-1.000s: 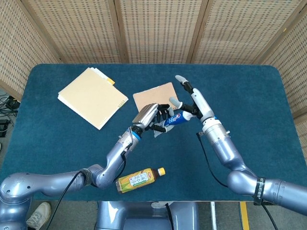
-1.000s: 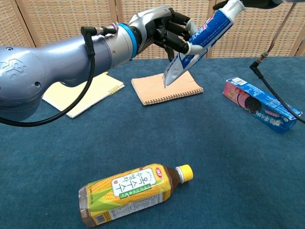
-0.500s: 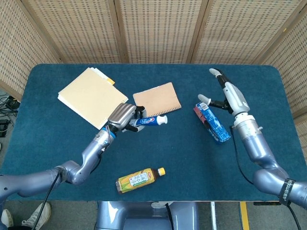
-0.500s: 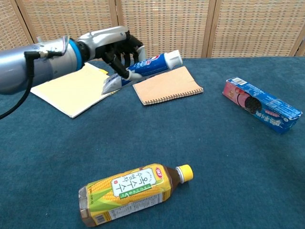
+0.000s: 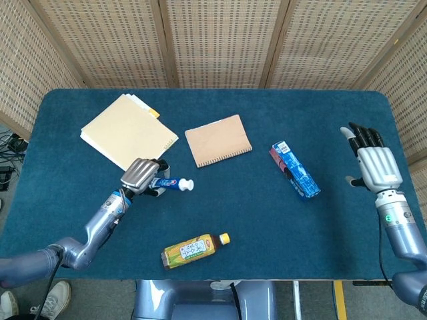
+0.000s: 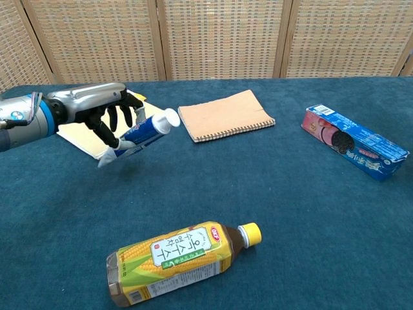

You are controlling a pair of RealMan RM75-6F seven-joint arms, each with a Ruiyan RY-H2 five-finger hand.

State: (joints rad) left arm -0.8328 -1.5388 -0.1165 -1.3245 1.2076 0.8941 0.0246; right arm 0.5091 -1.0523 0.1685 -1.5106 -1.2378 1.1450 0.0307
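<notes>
The left hand hides the toothpaste tube's rear end from above.

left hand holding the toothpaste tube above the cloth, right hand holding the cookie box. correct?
Not quite. The left hand does hold the toothpaste tube, but the right hand holds nothing: the head view shows it apart from the cookie box, which lies on the cloth.

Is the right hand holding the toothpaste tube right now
No, the toothpaste tube is held in the left hand, while the right hand is spread out at the far side, holding nothing.
</notes>
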